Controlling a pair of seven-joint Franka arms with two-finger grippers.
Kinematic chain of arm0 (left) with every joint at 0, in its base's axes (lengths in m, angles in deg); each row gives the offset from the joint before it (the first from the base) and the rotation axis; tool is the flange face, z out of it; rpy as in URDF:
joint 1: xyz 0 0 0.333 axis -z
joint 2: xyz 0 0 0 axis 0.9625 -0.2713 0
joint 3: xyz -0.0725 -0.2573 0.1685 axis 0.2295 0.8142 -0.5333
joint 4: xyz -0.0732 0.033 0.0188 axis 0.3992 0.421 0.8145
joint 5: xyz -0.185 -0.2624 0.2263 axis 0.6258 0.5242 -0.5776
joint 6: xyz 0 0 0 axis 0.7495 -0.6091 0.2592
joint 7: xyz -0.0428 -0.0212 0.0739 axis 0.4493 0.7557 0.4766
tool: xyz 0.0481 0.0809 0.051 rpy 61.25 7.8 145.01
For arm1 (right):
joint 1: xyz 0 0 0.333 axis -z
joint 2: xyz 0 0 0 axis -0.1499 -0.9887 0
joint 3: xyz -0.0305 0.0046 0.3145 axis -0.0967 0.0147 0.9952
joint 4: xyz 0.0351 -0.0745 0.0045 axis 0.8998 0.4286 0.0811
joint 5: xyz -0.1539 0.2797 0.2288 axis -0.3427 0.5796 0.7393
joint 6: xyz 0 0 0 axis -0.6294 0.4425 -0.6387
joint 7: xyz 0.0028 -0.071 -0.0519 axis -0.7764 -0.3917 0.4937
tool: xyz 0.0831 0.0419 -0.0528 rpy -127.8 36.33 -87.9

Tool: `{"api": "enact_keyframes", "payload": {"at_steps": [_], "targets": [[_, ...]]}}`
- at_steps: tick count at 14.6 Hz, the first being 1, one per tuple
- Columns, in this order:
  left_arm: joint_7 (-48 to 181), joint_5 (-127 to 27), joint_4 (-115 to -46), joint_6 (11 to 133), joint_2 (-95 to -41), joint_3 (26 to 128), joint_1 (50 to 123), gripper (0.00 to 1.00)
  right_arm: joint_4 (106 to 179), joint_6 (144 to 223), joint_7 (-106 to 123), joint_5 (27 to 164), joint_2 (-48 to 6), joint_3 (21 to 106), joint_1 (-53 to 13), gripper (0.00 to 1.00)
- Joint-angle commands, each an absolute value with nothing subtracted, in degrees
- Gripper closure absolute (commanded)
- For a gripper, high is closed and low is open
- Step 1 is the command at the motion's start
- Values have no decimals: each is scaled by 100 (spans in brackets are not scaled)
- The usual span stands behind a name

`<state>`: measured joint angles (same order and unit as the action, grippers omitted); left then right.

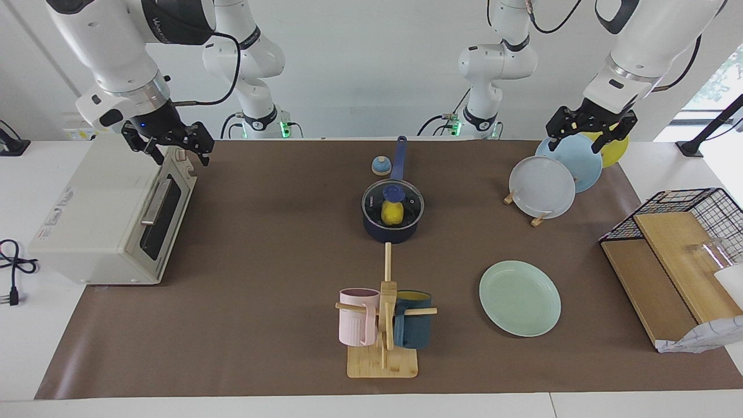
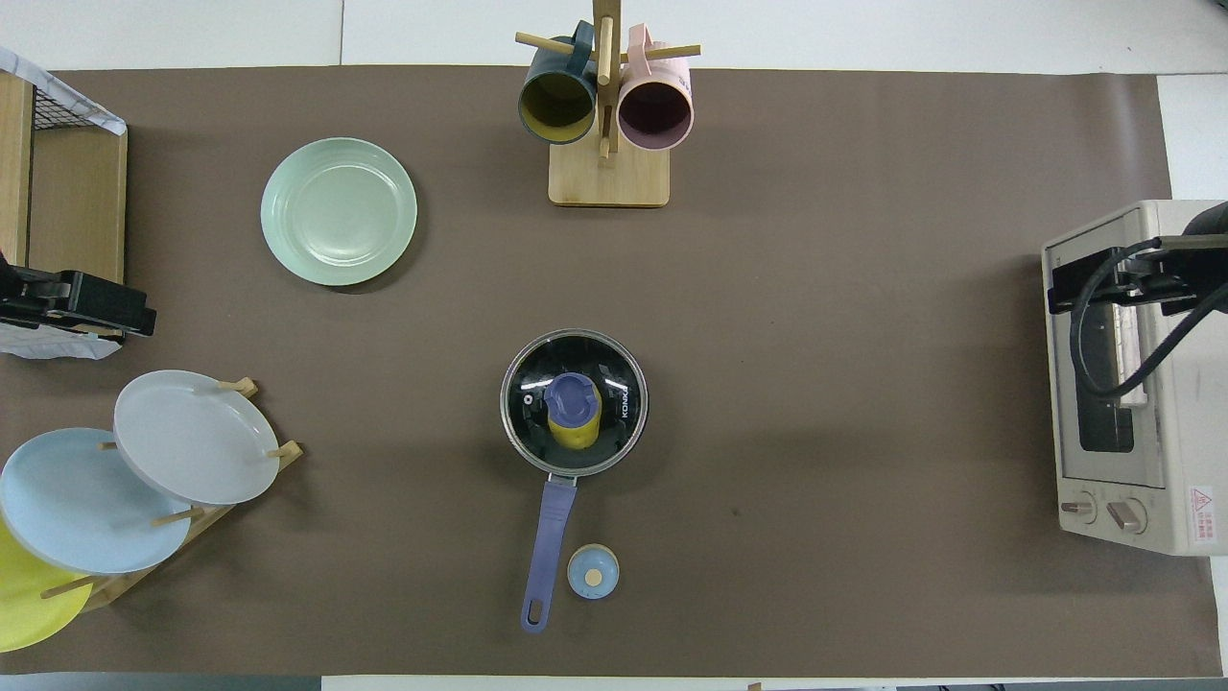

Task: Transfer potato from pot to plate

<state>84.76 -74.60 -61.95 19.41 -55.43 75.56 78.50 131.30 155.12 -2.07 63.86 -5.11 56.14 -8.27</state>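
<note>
The dark blue pot [image 1: 384, 235] stands mid-table with its long handle [image 2: 553, 533] toward the robots. A glass lid with a blue knob [image 1: 393, 191] sits on it. The yellow potato [image 1: 392, 215] shows through the lid and also in the overhead view [image 2: 574, 434]. The mint-green plate [image 1: 519, 297] lies empty, farther from the robots than the pot, toward the left arm's end; it shows too in the overhead view [image 2: 339, 211]. My left gripper [image 1: 582, 141] hangs open near the plate rack. My right gripper [image 1: 179, 152] hangs open over the toaster oven.
A small blue round bell [image 1: 381, 166] sits beside the pot handle. A wooden mug rack [image 1: 383, 360] holds a pink and a dark blue mug. A rack holds grey-white [image 1: 543, 187], light blue and yellow plates. A toaster oven [image 1: 104, 220] and a wire basket with boards [image 1: 667, 261] stand at the table's ends.
</note>
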Motion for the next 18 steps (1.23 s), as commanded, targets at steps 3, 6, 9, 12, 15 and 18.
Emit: {"api": "enact_keyframes", "payload": {"at_steps": [3,6,9,12,15,18], "targets": [[8428,-7521,-6409,2063,-5373,7539,7874,0,13100,15441,-102,6463,-491,5613,-809,0],[8437,-7521,-6409,2054,-5373,7539,7874,0,13126,15440,-182,6489,-447,5595,-809,0],[8445,-7521,-6418,2063,-5373,7539,7866,0,13135,15432,-164,6480,-421,5604,-818,0],[8445,-7521,-6409,2080,-5373,7539,7865,0,13127,15554,64,6585,-438,5700,-905,0],[8445,-7521,-6409,2168,-5382,7539,7874,0,12925,15494,-215,6656,-586,5735,-1169,0],[8445,-7521,-6479,2177,-5364,7539,7874,0,12153,15274,-1241,6647,-1139,6462,-1362,0]]}}
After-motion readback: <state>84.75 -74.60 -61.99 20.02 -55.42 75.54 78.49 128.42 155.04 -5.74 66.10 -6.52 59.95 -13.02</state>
